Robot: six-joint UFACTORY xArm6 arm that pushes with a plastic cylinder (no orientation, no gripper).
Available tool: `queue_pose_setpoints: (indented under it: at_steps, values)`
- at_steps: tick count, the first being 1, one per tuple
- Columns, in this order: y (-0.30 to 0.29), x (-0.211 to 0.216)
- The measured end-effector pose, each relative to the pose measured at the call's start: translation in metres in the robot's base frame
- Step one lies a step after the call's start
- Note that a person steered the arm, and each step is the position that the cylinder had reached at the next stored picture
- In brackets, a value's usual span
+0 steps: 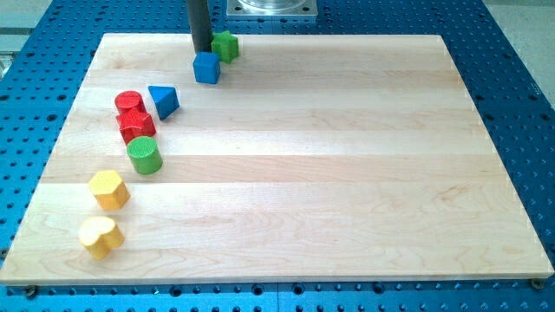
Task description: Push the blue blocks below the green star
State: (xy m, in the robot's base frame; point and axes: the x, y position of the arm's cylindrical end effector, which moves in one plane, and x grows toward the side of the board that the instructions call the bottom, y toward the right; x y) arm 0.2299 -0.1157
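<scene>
My tip stands at the counter's top edge, touching the blue cube just below it. Green star sits immediately right. Blue triangular block lies lower left, apart. No jaws fitted; state not applicable.

Pale striped wooden board on my blue perforated table; beside the green cylinder: red, yellow, blue blocks.

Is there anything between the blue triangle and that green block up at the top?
Yes. In the camera view, the blue cube sits between the blue triangle and the green star, with my tip just above the cube.
</scene>
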Motion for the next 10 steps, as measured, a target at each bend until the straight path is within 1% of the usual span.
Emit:
queue_pose_setpoints:
  at_steps: [1, 2, 3, 4, 5, 6, 7, 8, 9, 10]
  values:
    - [-0.035, 0.013]
    - [-0.047, 0.044]
    - [-0.010, 0.046]
    - [-0.016, 0.049]
    - [-0.066, 0.117]
    - [-0.075, 0.145]
    - [-0.075, 0.133]
    - [-0.075, 0.138]
    - [-0.067, 0.157]
    - [-0.036, 0.166]
